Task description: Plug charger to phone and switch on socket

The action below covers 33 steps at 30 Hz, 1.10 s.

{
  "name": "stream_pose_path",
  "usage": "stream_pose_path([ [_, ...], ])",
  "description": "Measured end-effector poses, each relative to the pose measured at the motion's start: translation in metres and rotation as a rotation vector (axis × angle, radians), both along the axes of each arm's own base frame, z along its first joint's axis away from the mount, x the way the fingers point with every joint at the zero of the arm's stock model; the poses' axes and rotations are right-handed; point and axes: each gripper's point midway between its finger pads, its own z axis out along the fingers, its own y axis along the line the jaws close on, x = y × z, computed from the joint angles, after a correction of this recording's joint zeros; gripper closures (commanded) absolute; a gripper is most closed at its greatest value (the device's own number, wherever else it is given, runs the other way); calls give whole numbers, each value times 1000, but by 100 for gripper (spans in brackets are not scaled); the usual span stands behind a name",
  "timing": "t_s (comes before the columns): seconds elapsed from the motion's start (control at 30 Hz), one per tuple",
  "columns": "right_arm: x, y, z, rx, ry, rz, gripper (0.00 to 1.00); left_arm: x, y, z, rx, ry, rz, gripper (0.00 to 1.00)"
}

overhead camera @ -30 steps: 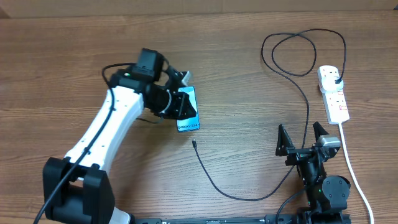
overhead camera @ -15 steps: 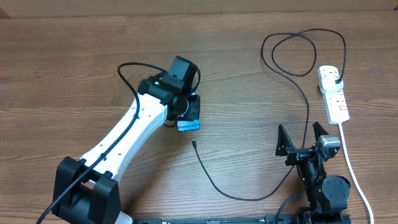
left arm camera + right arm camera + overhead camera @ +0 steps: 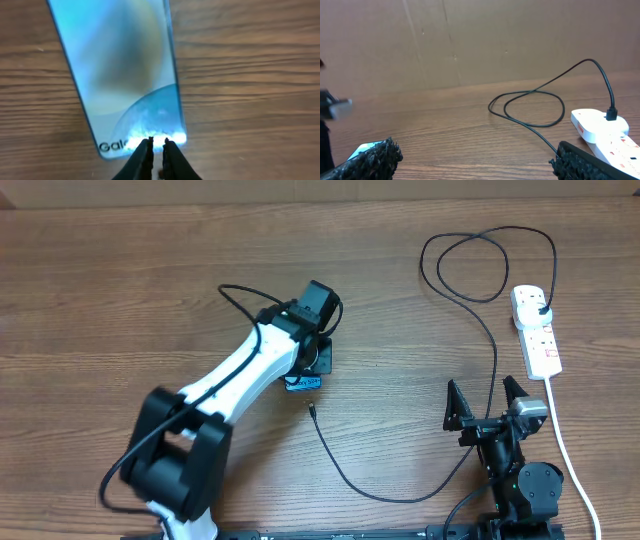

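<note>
The left arm (image 3: 245, 375) lies slantwise from the near left to the middle of the worktop (image 3: 100, 300) and covers most of the phone (image 3: 303, 383); only its near end shows from above. The far left lies bare, but the black cable crosses the wood between the phone and the power strip (image 3: 537, 332). The black cable (image 3: 496, 365) sweeps across the near middle, climbs between the right arm's wide-spread fingers (image 3: 457, 408) and loops at the far right. A white cord (image 3: 566, 445) bars the right edge.
</note>
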Motion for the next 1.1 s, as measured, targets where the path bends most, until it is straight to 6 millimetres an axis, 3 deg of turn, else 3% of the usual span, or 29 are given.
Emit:
stream_pose_path([
  [0.2, 0, 0, 0, 0, 0, 0, 0, -3, 2, -29, 34, 57, 1, 82],
  [0.57, 0, 0, 0, 0, 0, 0, 0, 8, -3, -32, 21, 22, 2, 78],
  [0.9, 0, 0, 0, 0, 0, 0, 0, 13, -2, -31, 30, 1, 22, 35],
  [1.03, 0, 0, 0, 0, 0, 0, 0, 15, -2, -31, 34, -5, 22, 0],
  [1.1, 0, 0, 0, 0, 0, 0, 0, 17, 0, -31, 43, -15, 27, 0],
])
